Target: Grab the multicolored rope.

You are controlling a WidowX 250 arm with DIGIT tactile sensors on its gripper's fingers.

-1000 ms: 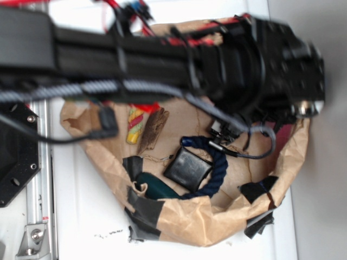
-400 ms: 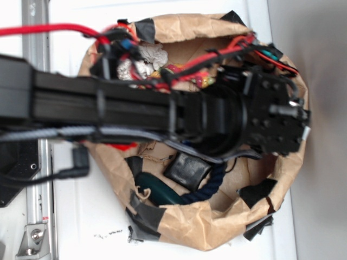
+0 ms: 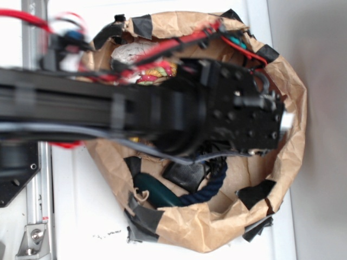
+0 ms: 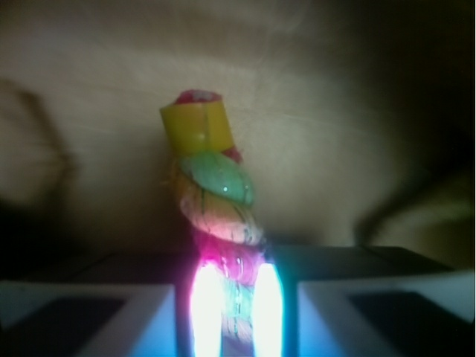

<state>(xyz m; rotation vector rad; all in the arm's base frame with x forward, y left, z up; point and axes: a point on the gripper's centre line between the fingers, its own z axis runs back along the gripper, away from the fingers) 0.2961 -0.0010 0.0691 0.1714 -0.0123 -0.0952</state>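
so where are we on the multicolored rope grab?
Done: the arm is down inside the paper bag. In hand: the wrist view shows the multicolored rope between the gripper fingers, its yellow end sticking out beyond them. Left: whether the grip is firm can't be confirmed; nothing shows the rope lifted.

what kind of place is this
Likely a robot lab bench: a white tabletop with a metal rail, and a taped brown paper bag of test objects, including the multicolored rope.

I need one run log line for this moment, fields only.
task: grab multicolored rope | gripper: shut on rope, near its yellow end | place: over brown paper bag | other: dark blue rope untouched
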